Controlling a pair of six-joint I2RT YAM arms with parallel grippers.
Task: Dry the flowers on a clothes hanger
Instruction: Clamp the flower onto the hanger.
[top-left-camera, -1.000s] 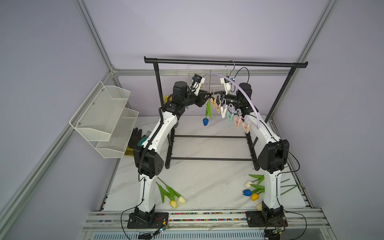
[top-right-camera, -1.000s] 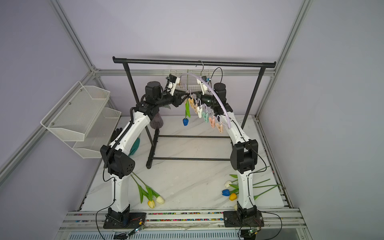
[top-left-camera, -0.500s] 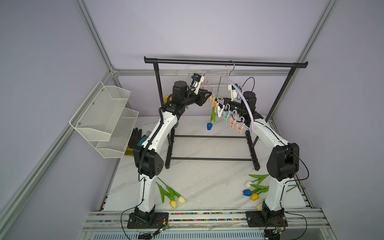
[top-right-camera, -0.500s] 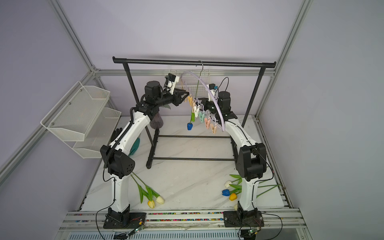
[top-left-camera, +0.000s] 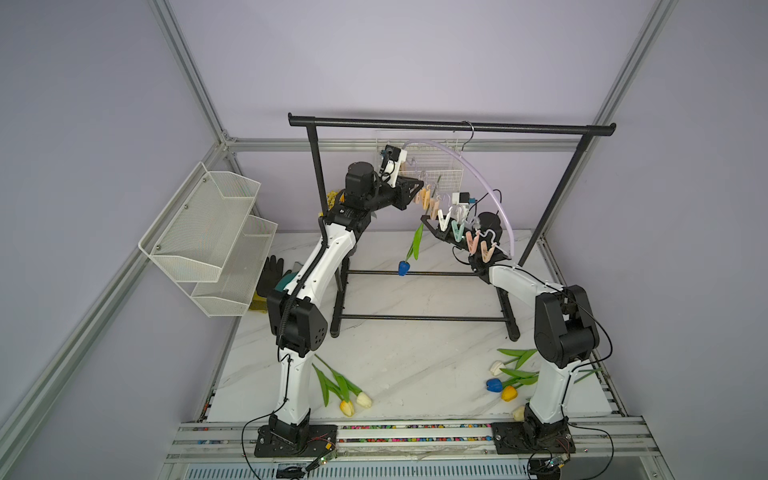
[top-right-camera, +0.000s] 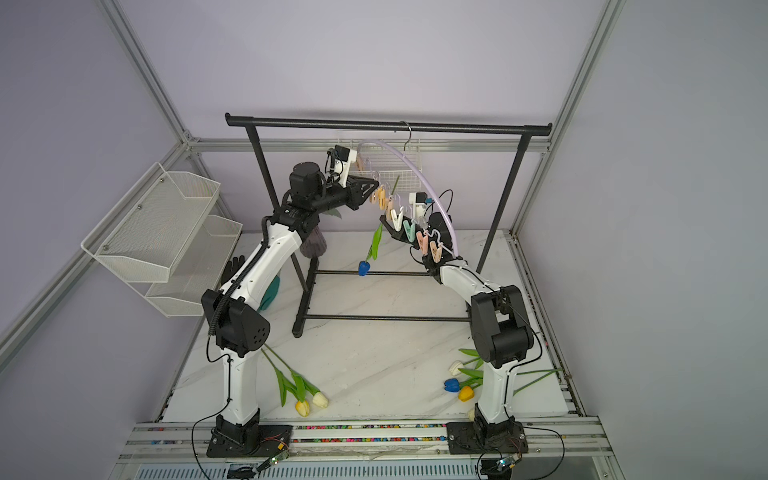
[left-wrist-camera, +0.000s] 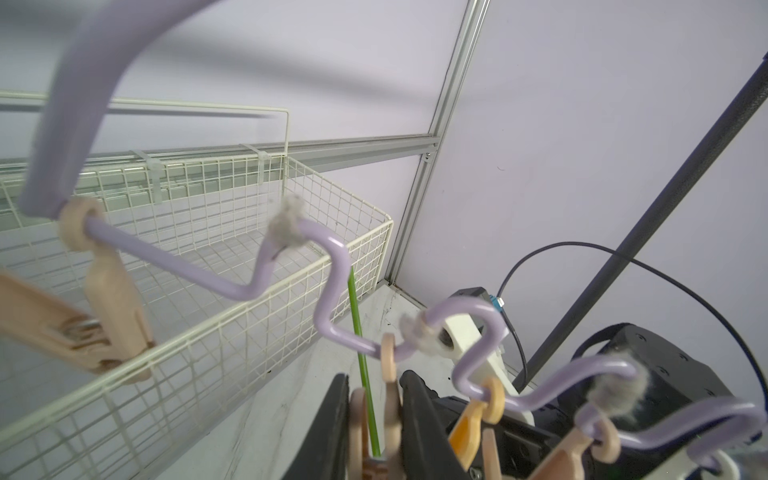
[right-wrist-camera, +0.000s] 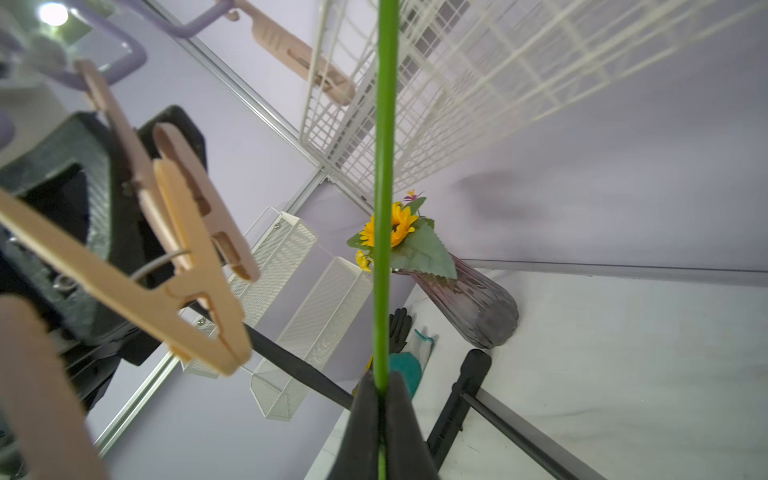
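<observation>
In both top views the clothes hanger (top-left-camera: 478, 174) hangs by its metal hook from the bar of the black garment rack (top-left-camera: 449, 124), with its row of pegs sloping down toward the right arm. The left pincer (top-left-camera: 417, 188) is at the upper pegs. The right pincer (top-left-camera: 426, 220) sits just below it, and a blue tulip (top-left-camera: 403, 268) dangles from it, head down, above the counter (top-left-camera: 415, 353). The yellow and cream tulips (top-left-camera: 352, 402) lie on the counter by the left arm's base, and a tulip cluster (top-left-camera: 505, 380) lies by the right arm's base. In the left wrist view the left pincer (left-wrist-camera: 376, 374) presses its fingers (left-wrist-camera: 419, 424) against both arms of a beige clothes-peg (left-wrist-camera: 390, 399) strung on the hanger's wavy lilac wire. The green stem (left-wrist-camera: 361, 353) runs up between those arms, with a white wire basket (left-wrist-camera: 208, 249) behind. In the right wrist view the right pincer (right-wrist-camera: 381, 384) is clamped narrow on the blue tulip's green stem (right-wrist-camera: 384, 166), which rises straight out of it. Beyond it, a sunflower bouquet (right-wrist-camera: 405, 226) stands in a purple vase (right-wrist-camera: 469, 307) on the counter by the wall.
</observation>
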